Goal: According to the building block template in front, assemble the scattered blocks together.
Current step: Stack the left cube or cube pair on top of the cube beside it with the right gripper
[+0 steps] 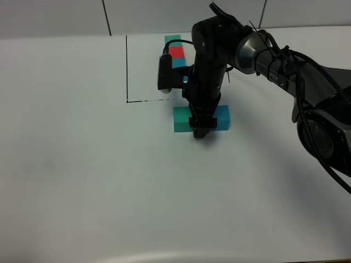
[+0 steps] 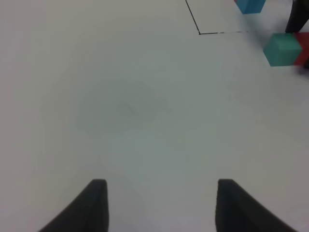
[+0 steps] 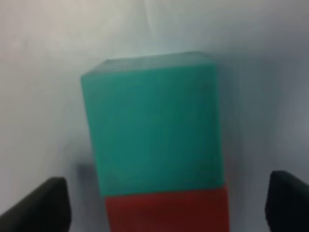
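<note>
— While the right gripper [image 1: 201, 127] hangs down over the loose cubes, how do its fingers [image 3: 41, 205] stand?

— Spread. In the right wrist view one dark tip sits on each side of the blocks with pale table showing between tip and cube, so neither pad touches anything. Nothing is pinched.

— What lies between them?

— The teal-green cube [image 3: 152, 125] and, pressed flush against it, the red cube [image 3: 166, 210]. From the high camera the gripper covers the red one; only teal-green shows on one side of it and the blue cube [image 1: 222, 116] on the other, all in one row on the white table [image 1: 82, 181], just outside the drawn black lines [image 1: 127, 68].

— Are blue and red touching?

— I cannot tell; the gripper hides that joint.

— And the template?

— The building block template [image 1: 175, 50] sits farther back, a green-red-blue row inside the black frame, partly hidden by the right arm [image 1: 285, 66].

— The left gripper [image 2: 161, 203]?

— Out of the high view. Its own camera shows two dark finger tips [image 2: 94, 205] above bare table, holding nothing, well apart from the cubes. The picture shows a gap between the tips, yet the jaws are all but closed.

— Does that camera see the blocks?

— Yes, far off: the teal-green cube with a sliver of red beside it, near the corner of the black lines.
</note>
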`<action>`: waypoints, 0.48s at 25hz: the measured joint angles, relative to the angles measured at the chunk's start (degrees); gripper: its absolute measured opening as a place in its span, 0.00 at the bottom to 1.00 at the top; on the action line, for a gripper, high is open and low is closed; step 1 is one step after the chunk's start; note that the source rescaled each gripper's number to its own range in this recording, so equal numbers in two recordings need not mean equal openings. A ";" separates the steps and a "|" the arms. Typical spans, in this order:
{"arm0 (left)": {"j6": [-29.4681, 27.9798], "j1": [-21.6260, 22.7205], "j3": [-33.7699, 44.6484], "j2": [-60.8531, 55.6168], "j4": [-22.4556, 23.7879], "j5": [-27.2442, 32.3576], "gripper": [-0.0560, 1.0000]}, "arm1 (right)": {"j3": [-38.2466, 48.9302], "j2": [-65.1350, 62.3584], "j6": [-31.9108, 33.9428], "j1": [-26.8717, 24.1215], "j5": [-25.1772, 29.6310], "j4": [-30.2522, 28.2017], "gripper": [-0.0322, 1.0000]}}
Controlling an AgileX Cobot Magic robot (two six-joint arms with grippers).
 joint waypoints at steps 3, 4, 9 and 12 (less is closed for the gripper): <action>0.00 0.00 0.00 0.00 0.00 0.00 0.15 | -0.04 0.35 1.80 0.00 0.42 0.00 0.38; 0.00 0.00 0.00 0.00 0.00 0.00 0.15 | -0.04 0.41 2.20 0.00 0.61 0.00 0.23; 0.00 0.00 0.00 0.00 0.00 0.00 0.15 | -0.11 0.36 5.78 0.00 0.66 -0.36 0.06; 0.00 0.00 0.00 0.00 0.00 0.00 0.15 | -0.11 -0.29 9.91 0.00 1.37 -0.03 0.06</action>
